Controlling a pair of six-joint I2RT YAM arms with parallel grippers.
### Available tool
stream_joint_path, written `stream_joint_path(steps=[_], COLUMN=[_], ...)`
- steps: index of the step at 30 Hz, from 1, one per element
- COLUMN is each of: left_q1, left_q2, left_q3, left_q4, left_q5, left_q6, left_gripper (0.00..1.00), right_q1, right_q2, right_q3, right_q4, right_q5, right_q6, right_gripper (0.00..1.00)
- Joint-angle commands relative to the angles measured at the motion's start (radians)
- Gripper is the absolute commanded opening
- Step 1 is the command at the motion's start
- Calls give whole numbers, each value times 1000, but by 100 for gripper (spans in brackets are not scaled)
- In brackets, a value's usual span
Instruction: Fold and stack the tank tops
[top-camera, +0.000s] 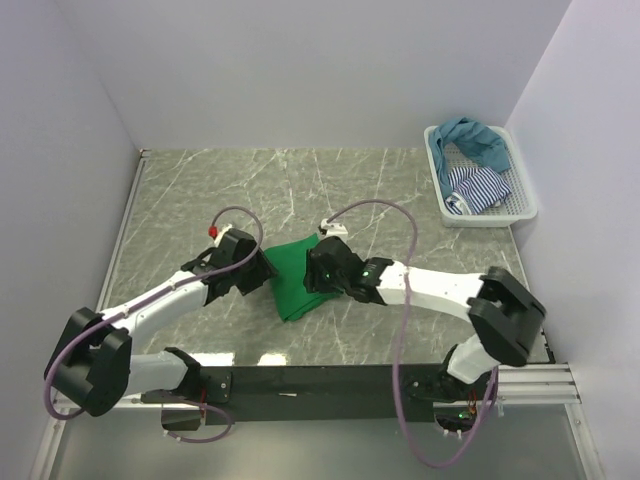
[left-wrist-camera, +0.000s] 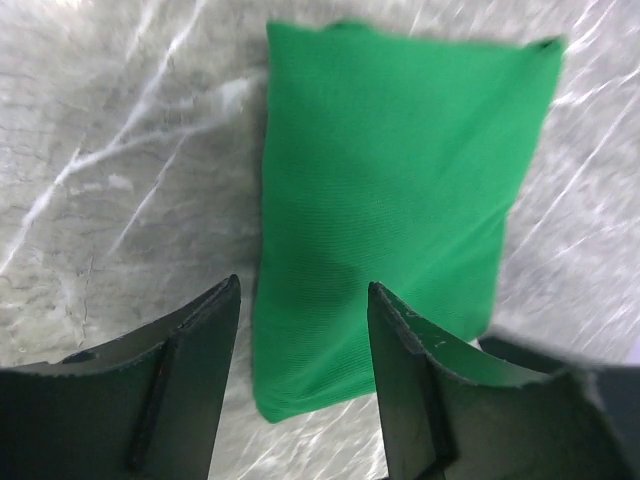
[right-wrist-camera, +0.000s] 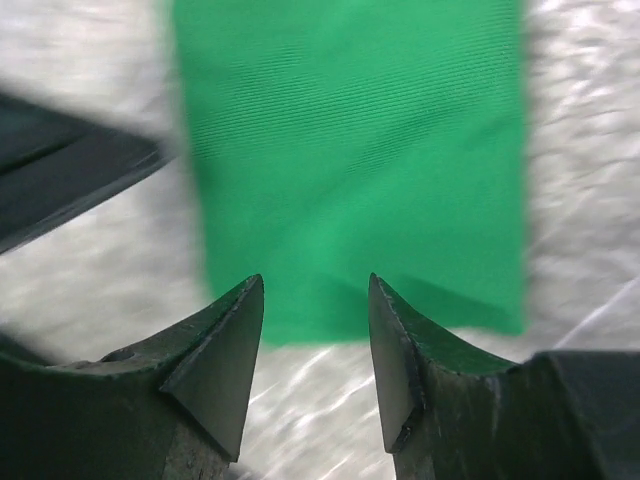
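Note:
The bright green tank top (top-camera: 293, 278) lies folded into a small flat rectangle on the marble table between my two grippers. My left gripper (top-camera: 262, 274) hovers at its left edge, open, with nothing between the fingers. In the left wrist view the green rectangle (left-wrist-camera: 400, 190) lies just beyond the open left gripper (left-wrist-camera: 305, 300). My right gripper (top-camera: 312, 270) stands over its right side, open and holding nothing. The right wrist view shows the green fabric (right-wrist-camera: 350, 150) ahead of the open right gripper (right-wrist-camera: 315, 290). The teal-blue tank top (top-camera: 473, 140) and the striped tank top (top-camera: 478, 188) lie crumpled in the basket.
A white mesh basket (top-camera: 490, 219) stands at the back right, against the right wall. White walls close in the table on the left, back and right. A dark part of the left arm (right-wrist-camera: 70, 185) shows at the left of the right wrist view.

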Motion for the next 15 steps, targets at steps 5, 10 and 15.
stream_joint_path(steps=[5, 10, 15], left_q1=[24, 32, 33], left_q2=[66, 133, 208], left_q3=[-17, -39, -3], left_q4=[52, 104, 99], left_q5=[106, 146, 137], left_q6=[79, 82, 111], left_gripper=[60, 57, 52], right_q1=[-25, -22, -11], right_q2=[194, 189, 165], right_q3=[-10, -57, -71], right_q4=[-28, 4, 20], right_q5=[45, 11, -18], right_q6=[-99, -66, -52], right_gripper=[50, 47, 47])
